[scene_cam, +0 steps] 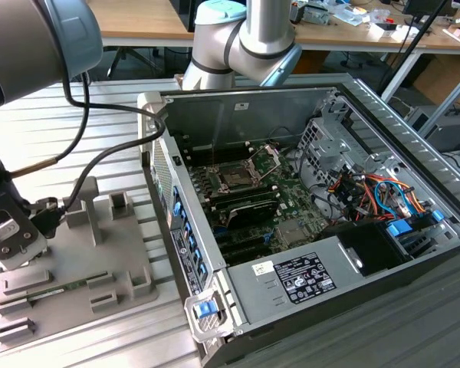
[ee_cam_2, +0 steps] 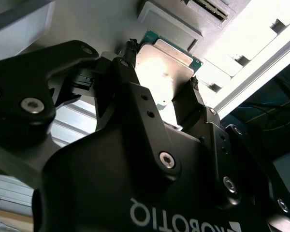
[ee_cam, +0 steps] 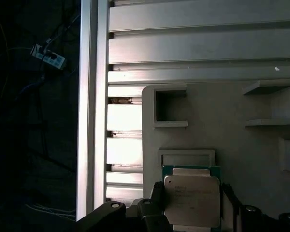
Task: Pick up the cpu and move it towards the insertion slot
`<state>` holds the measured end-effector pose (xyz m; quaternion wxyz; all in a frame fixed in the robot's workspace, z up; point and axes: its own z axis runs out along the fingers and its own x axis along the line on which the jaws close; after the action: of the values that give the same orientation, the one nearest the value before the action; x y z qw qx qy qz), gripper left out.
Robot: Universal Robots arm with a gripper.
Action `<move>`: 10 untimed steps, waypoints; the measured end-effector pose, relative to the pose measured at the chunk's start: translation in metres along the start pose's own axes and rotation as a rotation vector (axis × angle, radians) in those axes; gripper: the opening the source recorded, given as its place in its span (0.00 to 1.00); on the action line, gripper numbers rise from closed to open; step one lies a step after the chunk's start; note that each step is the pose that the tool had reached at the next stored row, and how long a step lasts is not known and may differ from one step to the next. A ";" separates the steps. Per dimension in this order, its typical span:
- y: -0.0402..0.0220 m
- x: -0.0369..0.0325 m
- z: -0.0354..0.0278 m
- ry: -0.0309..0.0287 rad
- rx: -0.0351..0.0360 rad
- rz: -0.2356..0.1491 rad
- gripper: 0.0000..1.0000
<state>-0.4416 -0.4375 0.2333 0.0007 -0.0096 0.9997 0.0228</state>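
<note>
Between the two black fingers (ee_cam_2: 135, 92) of the gripper (ee_cam: 191, 193) sits the cpu (ee_cam: 191, 205). It is a flat square chip with a shiny silver top and a thin green edge. The fingers press on two of its sides and hold it. It is over the grey tray (ee_cam: 222, 111), well apart from the insertion slot (scene_cam: 236, 176) inside the open computer case (scene_cam: 238, 115).
</note>
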 end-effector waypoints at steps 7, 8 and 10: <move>0.0003 0.0000 -0.0056 -0.0001 -0.0004 0.000 0.55; 0.0003 0.0000 -0.0061 -0.0001 -0.0004 0.000 0.55; 0.0003 0.0000 -0.0070 -0.0001 -0.0005 0.000 0.55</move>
<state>-0.4416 -0.4375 0.2403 0.0007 -0.0096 0.9997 0.0230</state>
